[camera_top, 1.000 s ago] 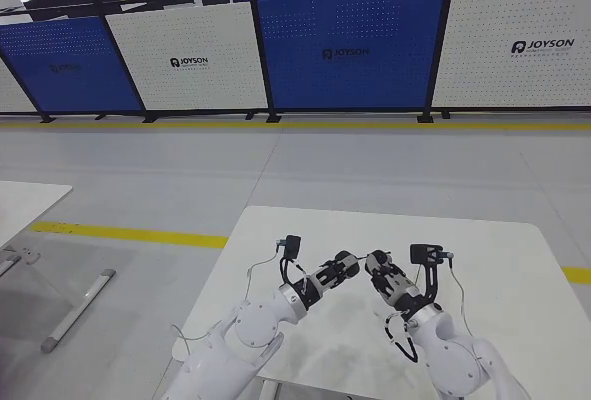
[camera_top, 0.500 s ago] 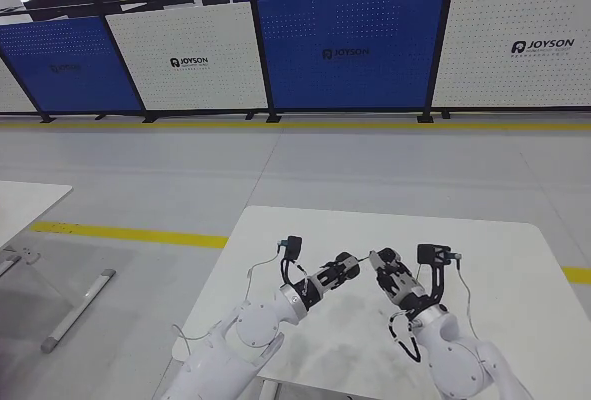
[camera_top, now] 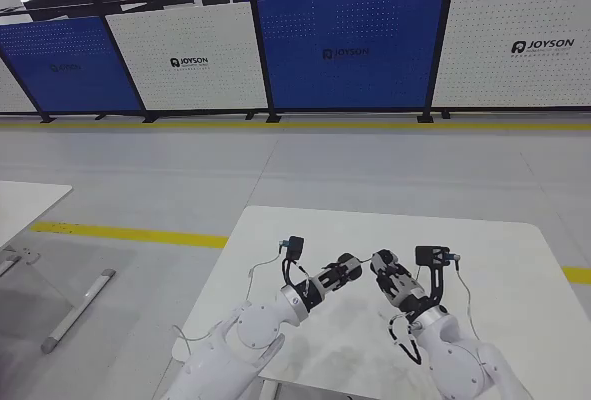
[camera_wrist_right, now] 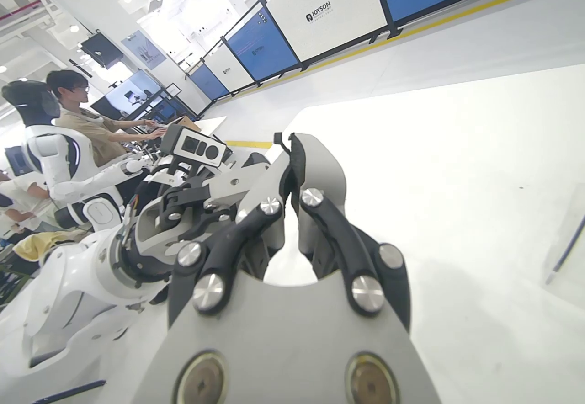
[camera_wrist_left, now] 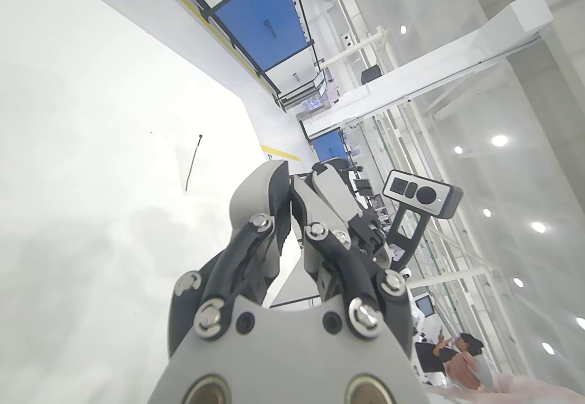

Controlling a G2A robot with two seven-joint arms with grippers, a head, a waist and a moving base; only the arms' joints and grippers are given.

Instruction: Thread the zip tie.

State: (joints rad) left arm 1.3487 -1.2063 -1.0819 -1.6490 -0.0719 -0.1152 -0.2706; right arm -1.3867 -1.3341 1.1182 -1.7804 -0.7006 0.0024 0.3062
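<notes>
White table [camera_top: 495, 300] on a pale grey floor crossed by a yellow line [camera_top: 125, 236], with blue and white panels [camera_top: 350, 55] standing behind.

Top view: I see the left gripper [camera_top: 352, 265] and the right gripper [camera_top: 377, 264] over the table's middle, tips nearly meeting.

Left wrist view: the left gripper's fingers are clenched together; I cannot tell whether anything lies between them. One zip tie [camera_wrist_left: 192, 162] lies flat on the table beyond, apart from both grippers. A high ceiling with round lamps runs overhead.

Right wrist view: the right gripper is clenched on a thin black strip [camera_wrist_right: 279, 140] that pokes out past its tip. The table spreads white beneath it, and the panels line the far side of the floor.
</notes>
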